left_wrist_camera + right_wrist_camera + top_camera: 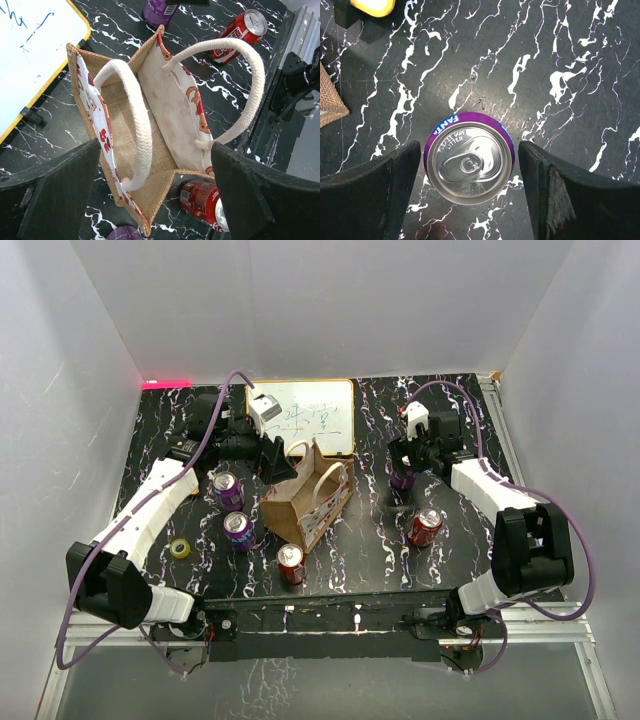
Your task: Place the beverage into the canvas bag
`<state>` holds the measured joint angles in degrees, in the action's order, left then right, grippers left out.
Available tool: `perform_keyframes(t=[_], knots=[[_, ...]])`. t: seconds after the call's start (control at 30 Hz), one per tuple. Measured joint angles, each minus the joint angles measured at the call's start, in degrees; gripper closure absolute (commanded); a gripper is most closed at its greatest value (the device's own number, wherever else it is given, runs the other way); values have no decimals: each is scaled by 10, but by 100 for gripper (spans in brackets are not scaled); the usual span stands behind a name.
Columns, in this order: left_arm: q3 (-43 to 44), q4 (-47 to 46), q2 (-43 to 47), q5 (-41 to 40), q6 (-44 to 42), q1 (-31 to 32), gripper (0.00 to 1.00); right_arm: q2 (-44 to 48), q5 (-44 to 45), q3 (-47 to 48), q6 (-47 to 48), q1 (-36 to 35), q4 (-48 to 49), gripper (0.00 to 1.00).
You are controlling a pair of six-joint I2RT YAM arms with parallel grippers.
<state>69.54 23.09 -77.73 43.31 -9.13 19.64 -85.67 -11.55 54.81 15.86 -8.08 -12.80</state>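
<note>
While the left pincer hangs spread wide over the open mouth of the canvas bag, the right pincer, equally agape, straddles an upright purple beverage can standing on the desk between its fingers.

You see coarse, matt woven cloth on the canvas bag, with braided cream rope handles. The purple Fanta can has a smooth, shiny metal lid. The black marbled desk looks glossy.
</note>
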Motion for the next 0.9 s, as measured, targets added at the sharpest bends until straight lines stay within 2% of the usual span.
perform_keyframes(t=[0.13,0.23,0.3,0.43,0.57,0.77,0.9], knots=[[0,-3,0,0,4,0,11,-2,0,3,-1,-2,0,29],[0,-4,0,0,9,1,13,-2,0,3,1,-2,0,40],[0,-5,0,0,11,1,15,-2,-1,3,2,-2,-1,49],[0,-9,0,0,18,4,23,-8,-3,17,5,-2,-18,74],[0,-14,0,-2,24,9,31,-10,-8,35,8,-5,-51,91],[0,-17,0,-21,23,23,37,9,-20,69,13,-24,-84,92],[2,-17,-2,-31,23,31,50,33,-23,113,18,-49,-105,92]])
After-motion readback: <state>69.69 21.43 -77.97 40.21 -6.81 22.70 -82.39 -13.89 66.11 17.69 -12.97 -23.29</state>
